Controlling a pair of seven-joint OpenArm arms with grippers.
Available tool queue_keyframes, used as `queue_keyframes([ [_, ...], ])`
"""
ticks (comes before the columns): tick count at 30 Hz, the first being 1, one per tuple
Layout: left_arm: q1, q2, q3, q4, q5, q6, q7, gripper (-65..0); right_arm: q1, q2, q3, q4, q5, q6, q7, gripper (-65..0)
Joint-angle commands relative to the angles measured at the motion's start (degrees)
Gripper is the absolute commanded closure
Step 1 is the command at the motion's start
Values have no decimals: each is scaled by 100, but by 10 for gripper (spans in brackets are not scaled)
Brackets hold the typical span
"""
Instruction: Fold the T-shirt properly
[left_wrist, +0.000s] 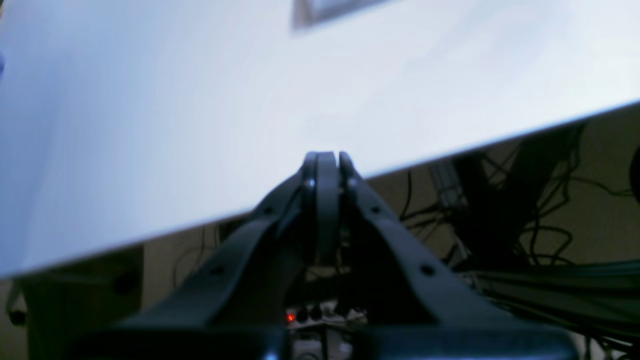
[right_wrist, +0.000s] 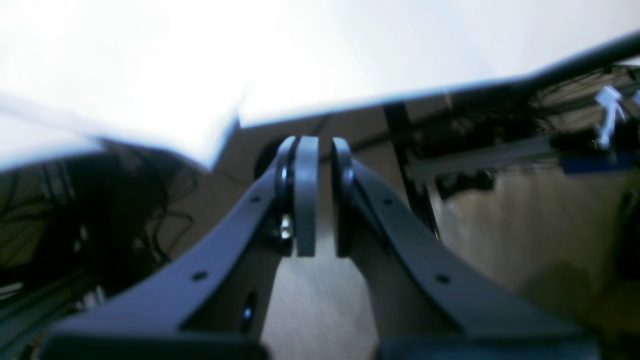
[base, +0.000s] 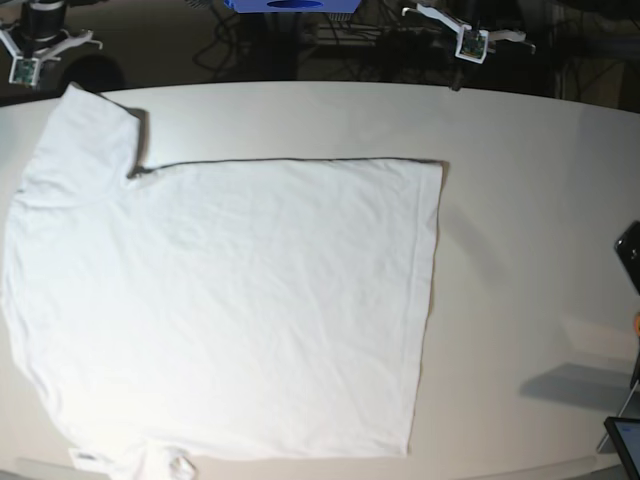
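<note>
A smooth off-white table (base: 520, 230) fills the base view, with dark floor, cables and frame parts beyond its far edge. The T-shirt (base: 230, 300) lies spread flat over the left and middle of the table, reaching from near the far edge to the near edge. One short sleeve (base: 85, 140) points to the far left corner, and the straight hem (base: 428, 300) runs from far to near about the middle of the table. A small label (base: 88, 458) shows at the near edge on the left.

In the left wrist view the left gripper (left_wrist: 326, 160) hovers over the table's edge, its fingers pressed together on nothing. In the right wrist view the right gripper (right_wrist: 320, 150) hangs off the table edge over the floor, its fingers standing slightly apart with a narrow gap and nothing between them.
</note>
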Motion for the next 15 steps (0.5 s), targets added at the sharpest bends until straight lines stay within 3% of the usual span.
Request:
queue_keyframes([
  [1, -45, -71, -23, 141, -10, 49, -127, 0, 101, 12, 177, 100, 25, 220, 5, -59],
  [3, -186, -176, -23, 168, -10, 49, -101, 0, 514, -59, 511, 109, 25, 932, -330, -59],
  [6, -476, -220, -50, 168, -10, 49, 497, 0, 1235, -243, 1259, 109, 25, 2014, -1015, -61],
  [9, -731, 8, -278, 273, -10, 49, 1068, 0, 1965, -226, 2085, 109, 8, 3262, -1824, -61],
  [11, -810, 263, -436, 467, -10, 49, 1130, 0, 2281, -24, 2463, 118, -1, 3302, -2193, -61],
  [15, -915, 624, -542, 774, -1, 23, 1130, 0, 2457, 451, 2560, 109, -1, 3302, -2650, -62],
])
